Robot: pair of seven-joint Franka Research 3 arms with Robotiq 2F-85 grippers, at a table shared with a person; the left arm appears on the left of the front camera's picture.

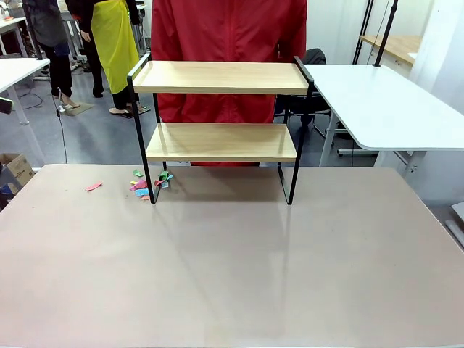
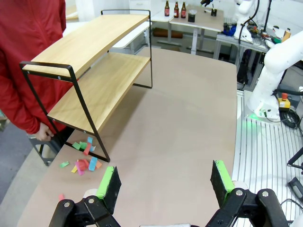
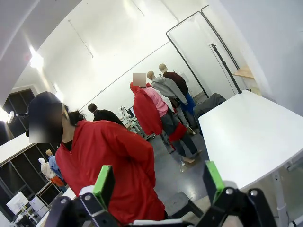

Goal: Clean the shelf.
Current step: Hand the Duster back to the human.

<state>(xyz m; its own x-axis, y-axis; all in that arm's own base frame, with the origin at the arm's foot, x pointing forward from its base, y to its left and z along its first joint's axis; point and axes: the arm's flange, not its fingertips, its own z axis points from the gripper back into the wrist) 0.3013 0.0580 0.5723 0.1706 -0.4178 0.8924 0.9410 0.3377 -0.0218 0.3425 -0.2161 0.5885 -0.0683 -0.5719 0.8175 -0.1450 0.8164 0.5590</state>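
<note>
The shelf (image 1: 221,77) stands at the far middle of the table, two bare wooden boards in a black frame. In the left wrist view the shelf (image 2: 97,85) is up and to the left. Coloured paper scraps (image 1: 148,183) lie on the table by its front left foot, and the same paper scraps (image 2: 83,157) show beside the frame's foot. My left gripper (image 2: 164,185) is open above the table, short of the scraps and holding nothing. My right gripper (image 3: 157,183) is open too, raised and pointing away from the table at the person in a red jacket (image 3: 111,163).
The person in the red jacket (image 1: 228,43) stands right behind the shelf. One pink scrap (image 1: 93,186) lies apart to the left. A white table (image 1: 384,105) adjoins the far right. The near half of the brown tabletop (image 1: 232,268) is bare.
</note>
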